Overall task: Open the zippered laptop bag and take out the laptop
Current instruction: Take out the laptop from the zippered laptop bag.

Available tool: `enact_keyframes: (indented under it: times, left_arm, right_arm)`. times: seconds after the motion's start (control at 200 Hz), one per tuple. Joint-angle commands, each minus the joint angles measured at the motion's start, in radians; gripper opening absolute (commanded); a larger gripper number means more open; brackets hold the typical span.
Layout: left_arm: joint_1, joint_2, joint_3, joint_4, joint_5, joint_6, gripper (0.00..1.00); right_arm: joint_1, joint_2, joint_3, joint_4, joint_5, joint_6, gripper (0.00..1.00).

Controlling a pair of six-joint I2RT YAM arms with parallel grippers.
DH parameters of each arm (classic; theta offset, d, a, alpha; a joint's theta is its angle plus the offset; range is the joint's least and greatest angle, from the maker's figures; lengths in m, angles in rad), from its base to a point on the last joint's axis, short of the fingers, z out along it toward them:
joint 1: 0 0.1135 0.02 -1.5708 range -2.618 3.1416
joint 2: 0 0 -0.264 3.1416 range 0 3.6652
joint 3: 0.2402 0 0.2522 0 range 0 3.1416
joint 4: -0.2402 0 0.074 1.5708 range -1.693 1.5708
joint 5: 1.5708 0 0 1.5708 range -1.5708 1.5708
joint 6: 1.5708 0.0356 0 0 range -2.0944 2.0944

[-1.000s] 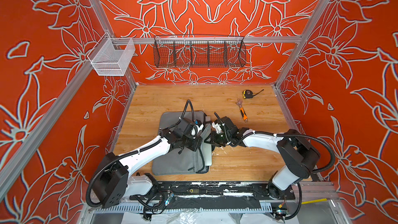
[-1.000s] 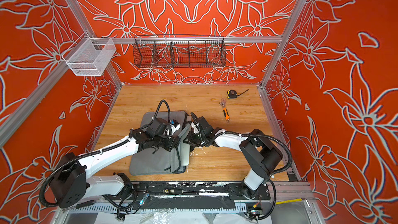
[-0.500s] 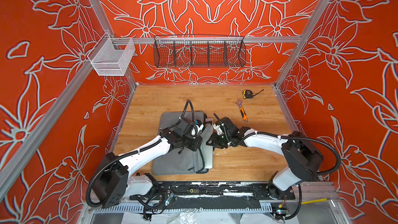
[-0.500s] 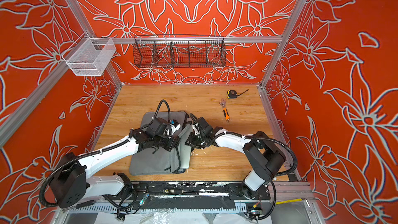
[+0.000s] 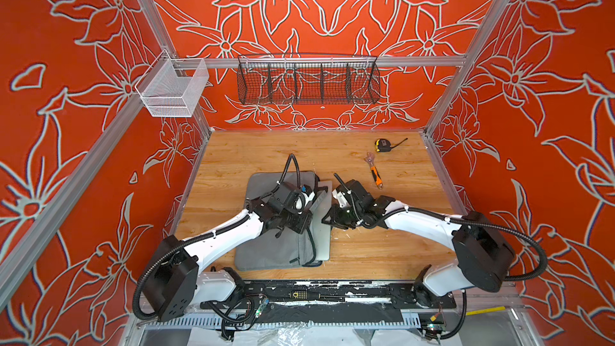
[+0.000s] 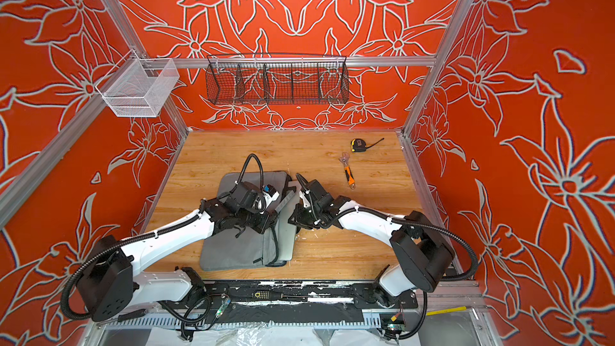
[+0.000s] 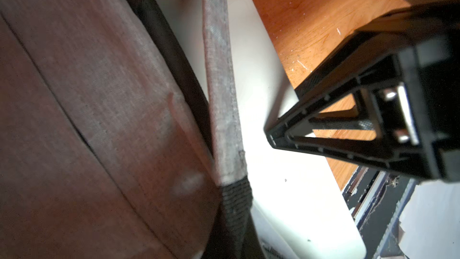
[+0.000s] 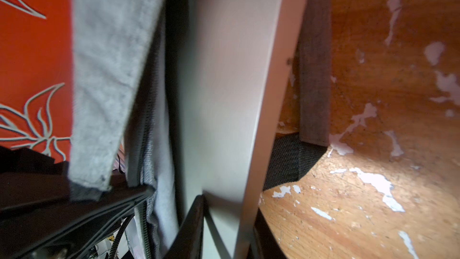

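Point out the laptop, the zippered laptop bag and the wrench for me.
laptop (image 5: pixel 322 244), in a top view, on the bare silver strip along its exposed edge.
zippered laptop bag (image 5: pixel 269 251), in a top view, on its grey fabric near the front edge.
wrench (image 5: pixel 375 174), in a top view, on its orange handle.

The table (image 5: pixel 266 154) is viewed steeply from high above its near edge in both top views; the laptop (image 7: pixel 258 83) edge is shared at close range by both wrist views

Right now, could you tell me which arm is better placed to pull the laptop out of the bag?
Right: the right tool grips the laptop's exposed edge and can probably draw it clear, while the left tool is shut on the laptop bag's strap.
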Motion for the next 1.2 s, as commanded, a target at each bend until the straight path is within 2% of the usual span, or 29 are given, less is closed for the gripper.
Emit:
enact_keyframes:
  times: [0.0, 0.3, 0.465, 0.64, 0.851, 0.996, 1.196]
  left_arm:
    - [0.009, -0.004, -0.001, -0.02, -0.033, 0.033, 0.0]
    - [0.029, -0.054, 0.007, -0.056, -0.05, 0.069, 0.0]
    - [0.04, -0.057, 0.018, -0.066, -0.072, 0.085, 0.0]
    - [0.1, -0.019, 0.091, -0.107, -0.072, 0.144, 0.0]
    - [0.144, 0.123, 0.29, -0.241, -0.153, 0.28, 0.0]
    - [0.165, 0.265, 0.423, -0.35, -0.237, 0.392, 0.0]
    - [0.209, 0.405, 0.491, -0.424, -0.324, 0.482, 0.0]
  right_arm:
    - [-0.016, -0.041, -0.016, -0.088, 0.053, -0.053, 0.0]
    - [-0.151, -0.165, -0.063, -0.044, -0.084, -0.097, 0.0]
    - [-0.194, -0.198, -0.085, -0.015, -0.113, -0.113, 0.0]
    - [-0.275, -0.199, -0.078, 0.015, -0.14, -0.154, 0.0]
    - [-0.352, -0.095, 0.002, 0.038, -0.185, -0.206, 0.0]
    - [-0.366, 0.017, 0.041, 0.137, -0.24, -0.184, 0.0]
    - [-0.357, 0.144, 0.096, 0.276, -0.288, -0.133, 0.0]
